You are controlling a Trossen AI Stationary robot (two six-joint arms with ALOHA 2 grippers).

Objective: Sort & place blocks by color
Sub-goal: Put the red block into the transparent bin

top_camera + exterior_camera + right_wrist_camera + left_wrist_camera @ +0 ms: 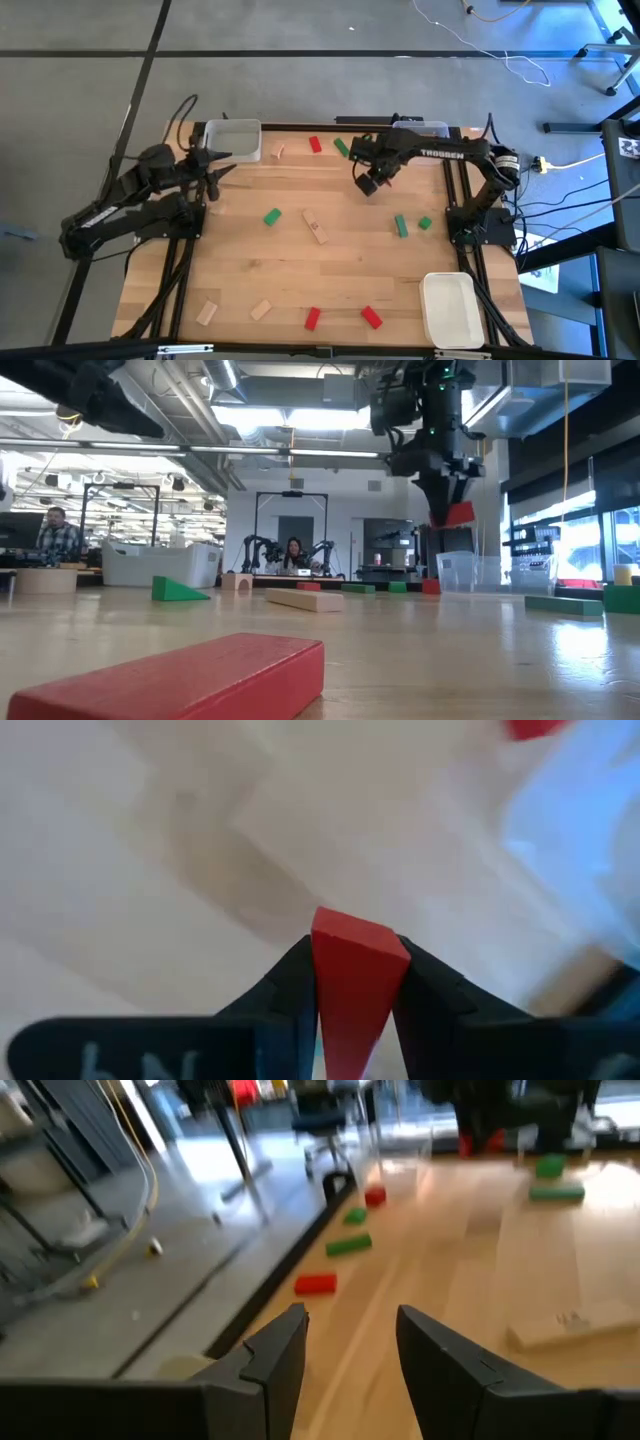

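You see on the table [330, 250] three red blocks [315, 145], four green, four tan. Your right gripper [355, 982] grasps another red block [352, 982], lifted above the table, plainest in the right wrist view; left gripper [350, 1355] gapes idle at the table's left edge.

The table [330, 270] is pale planked wood with a soft sheen. Painted blocks look smooth and matt, as does the red block [352, 982] between the right gripper's [352, 1005] matt black fingers [290, 995]. The far-left bin [232, 140] is white plastic; the near-right tray [450, 308] is glossy white.
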